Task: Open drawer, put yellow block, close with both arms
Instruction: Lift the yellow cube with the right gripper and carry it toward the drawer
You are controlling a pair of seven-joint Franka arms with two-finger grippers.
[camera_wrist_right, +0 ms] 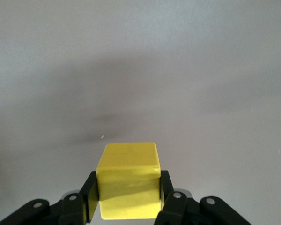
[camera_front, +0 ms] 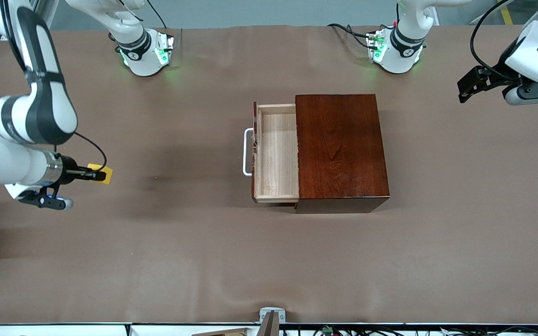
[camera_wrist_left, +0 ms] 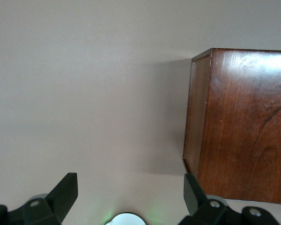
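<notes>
The drawer (camera_front: 276, 154) stands pulled out of the dark reddish-brown box (camera_front: 341, 147) mid-table. Its pale wood tray is empty and its white handle (camera_front: 247, 151) faces the right arm's end. My right gripper (camera_front: 97, 175) is shut on the yellow block (camera_front: 104, 173), held above the bare table toward the right arm's end, apart from the drawer. In the right wrist view the yellow block (camera_wrist_right: 129, 180) sits between the black fingers (camera_wrist_right: 90, 197). My left gripper (camera_front: 472, 84) hangs open and waiting over the left arm's end. In the left wrist view its fingers (camera_wrist_left: 65, 192) stand wide apart beside the box (camera_wrist_left: 243, 122).
The two arm bases (camera_front: 145, 51) (camera_front: 397, 49) with green lights stand along the table edge farthest from the camera. A small grey mount (camera_front: 271, 317) sits at the edge nearest the camera. Brown cloth (camera_front: 269, 261) covers the table.
</notes>
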